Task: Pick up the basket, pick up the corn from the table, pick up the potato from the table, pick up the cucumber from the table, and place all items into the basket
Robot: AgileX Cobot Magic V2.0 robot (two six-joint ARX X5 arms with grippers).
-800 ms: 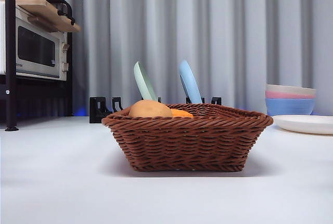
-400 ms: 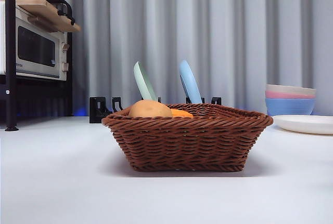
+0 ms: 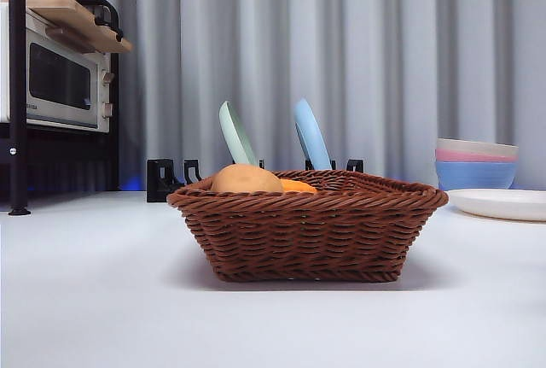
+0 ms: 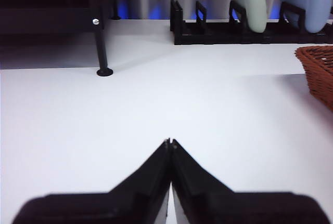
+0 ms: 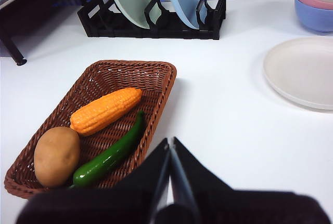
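Observation:
The brown wicker basket point(image 3: 307, 227) stands on the white table point(image 3: 94, 300) in the front view and shows in the right wrist view point(image 5: 156, 81); its corner shows in the left wrist view point(image 4: 318, 70). In it lie the orange corn point(image 5: 105, 110), the tan potato point(image 5: 56, 155) and the green cucumber point(image 5: 111, 154). The potato point(image 3: 246, 179) and a bit of corn point(image 3: 299, 186) rise above the rim in the front view. My right gripper point(image 5: 170, 146) is shut and empty, above the table beside the basket. My left gripper point(image 4: 169, 143) is shut and empty over bare table, away from the basket.
A black dish rack point(image 5: 156, 24) holds a green plate point(image 3: 236, 133) and a blue plate point(image 3: 310, 135) behind the basket. A white plate point(image 5: 304, 70) and stacked bowls point(image 3: 476, 163) are at the right. A microwave point(image 3: 55, 82) on a black stand is at the left.

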